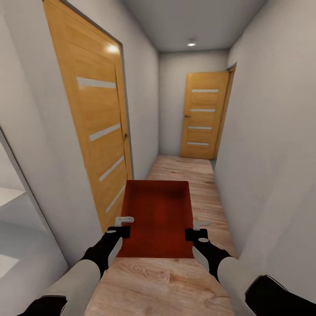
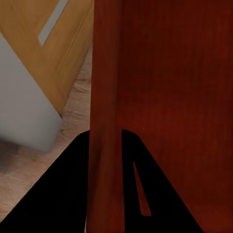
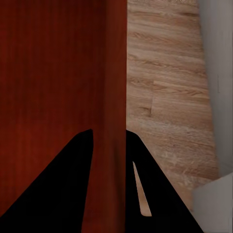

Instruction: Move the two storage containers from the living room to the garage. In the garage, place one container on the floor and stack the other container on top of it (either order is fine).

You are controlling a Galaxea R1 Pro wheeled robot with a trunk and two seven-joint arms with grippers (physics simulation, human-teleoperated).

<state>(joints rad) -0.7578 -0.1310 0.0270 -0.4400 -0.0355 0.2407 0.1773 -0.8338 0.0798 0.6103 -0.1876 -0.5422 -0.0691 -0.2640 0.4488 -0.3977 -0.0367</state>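
Note:
I hold one orange-red storage container [image 1: 157, 215] level in front of me, above the wood-plank floor of a narrow corridor. My left gripper [image 1: 123, 224] is shut on its left wall, and my right gripper [image 1: 196, 229] is shut on its right wall. The left wrist view shows the thin red wall [image 2: 104, 87] pinched between the dark fingers [image 2: 63, 194] of the left gripper [image 2: 104, 145]. In the right wrist view, the right gripper [image 3: 108, 145] clamps the other wall [image 3: 115, 77] the same way. The tub's inside is bare. The living room and the garage are out of view.
White walls close in on both sides. A slatted wooden door [image 1: 98, 127] stands shut on the left, close to the container. Another wooden door [image 1: 202, 115] stands open at the far end. Light plank flooring [image 1: 186, 173] runs ahead. An opening [image 1: 13, 206] shows at the near left.

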